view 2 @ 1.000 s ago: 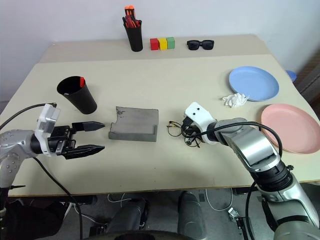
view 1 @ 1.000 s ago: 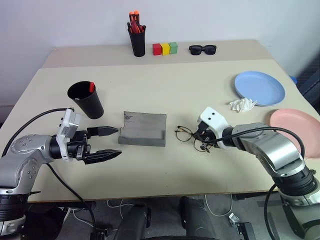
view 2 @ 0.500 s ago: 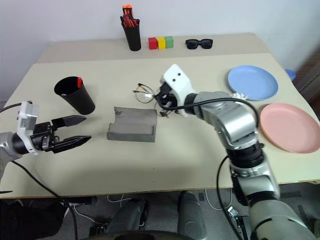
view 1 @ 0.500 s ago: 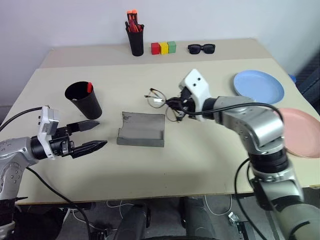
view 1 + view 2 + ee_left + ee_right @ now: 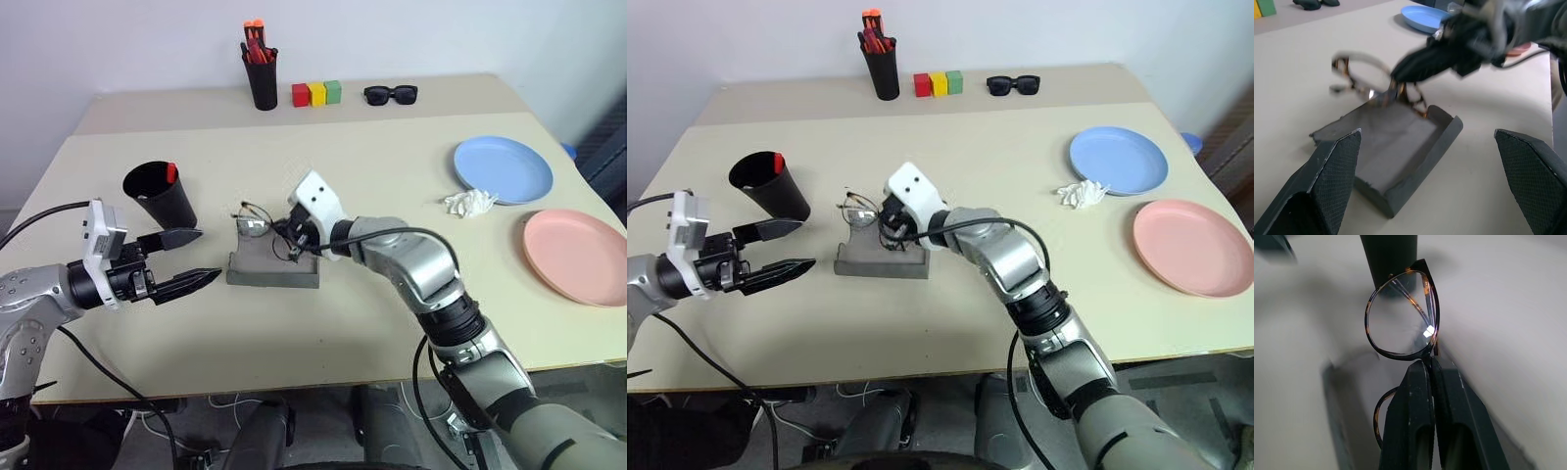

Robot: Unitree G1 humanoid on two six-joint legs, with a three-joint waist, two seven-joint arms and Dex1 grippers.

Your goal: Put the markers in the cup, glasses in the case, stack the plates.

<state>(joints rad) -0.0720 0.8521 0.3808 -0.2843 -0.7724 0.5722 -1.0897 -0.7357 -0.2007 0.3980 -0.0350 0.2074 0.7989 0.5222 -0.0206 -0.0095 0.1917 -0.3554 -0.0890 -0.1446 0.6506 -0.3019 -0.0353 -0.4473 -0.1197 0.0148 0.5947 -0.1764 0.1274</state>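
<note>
**One pair of spectacles held over its case**

One thing is in hand: the right gripper (image 5: 286, 238) has its two black fingers (image 5: 1420, 401) pinched tight on the bridge of the thin dark wire-frame glasses with clear rounded lenses (image 5: 252, 221). Just beneath its tips lies the open grey hard-shell glasses case (image 5: 275, 260), with the frames hanging above the end of the case nearest the wide tapered matte black cup (image 5: 159, 194). That cup, beyond the gripper towards the robot's left, already holds a slim black marker with a red-orange cap (image 5: 170, 171).

To do this step well, I judge the frames should be lowered level into the grey hollow, lenses lined up with the long side of the case, and released only once they rest on the lining; letting go from this height risks them tipping over the raised lip. The lid will need closing afterwards.

The left gripper (image 5: 191, 258) waits on the near-left side of the case, its fingers spread wide and holding nothing.

A second ago the right gripper and the glasses were low at the table on the far right side of the case; it has since lifted them and swept across to the case.

Well off to the right gripper's other side, the round shallow light blue plastic plate (image 5: 503, 169) and the matching pink plate (image 5: 576, 257) lie apart, not yet stacked.
</note>
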